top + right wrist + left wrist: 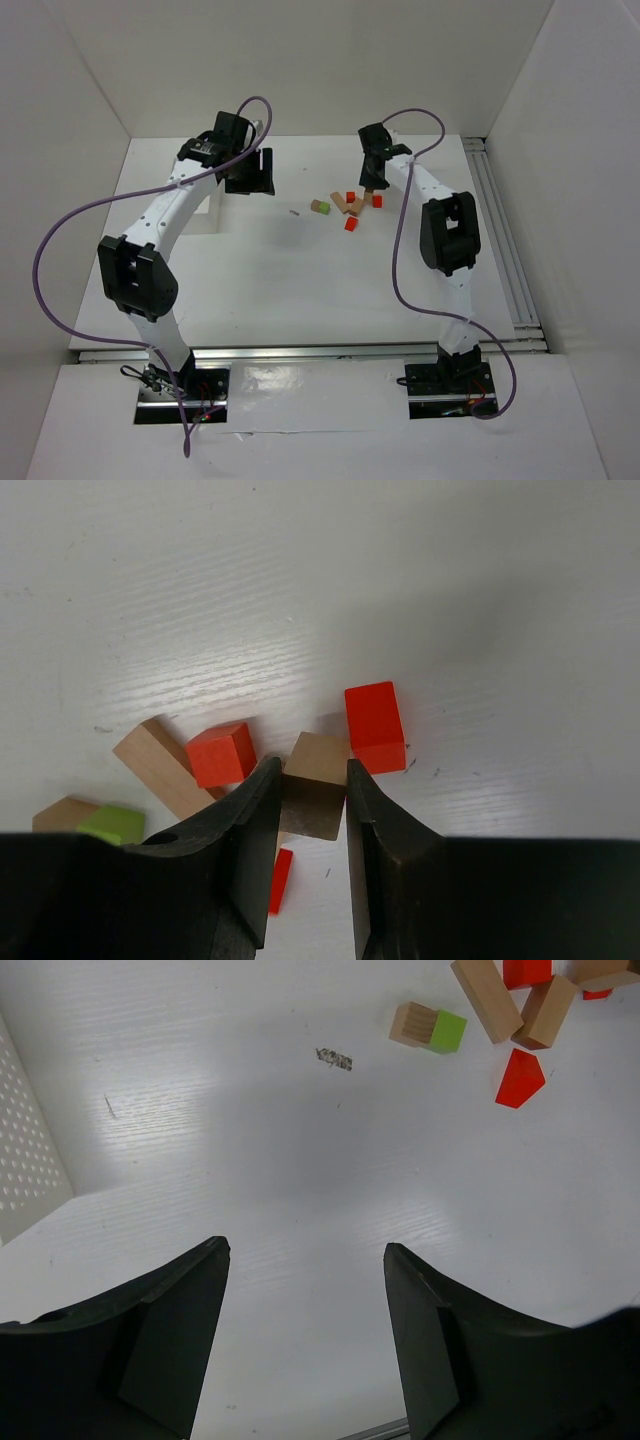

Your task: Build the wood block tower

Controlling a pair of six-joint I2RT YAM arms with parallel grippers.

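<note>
My right gripper (310,780) clasps a tan wood block (320,755), its long axis along my fingers. My left gripper (305,1250) hangs released.

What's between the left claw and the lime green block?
Bare white tabletop, with one small grey speck near the lime green wooden block. The left wrist view shows it.

Tabletop (250,1160): white, with faint streaked grain. Panel (25,1150): white, dotted with fine holes. Tan block (318,755): bare wood. Red block (375,725): solid red. Green block (446,1031): lime. Left gripper (305,1250) and right gripper (310,770): black. Arms (170,205): white with black joints. Cables (394,262): purple.
</note>
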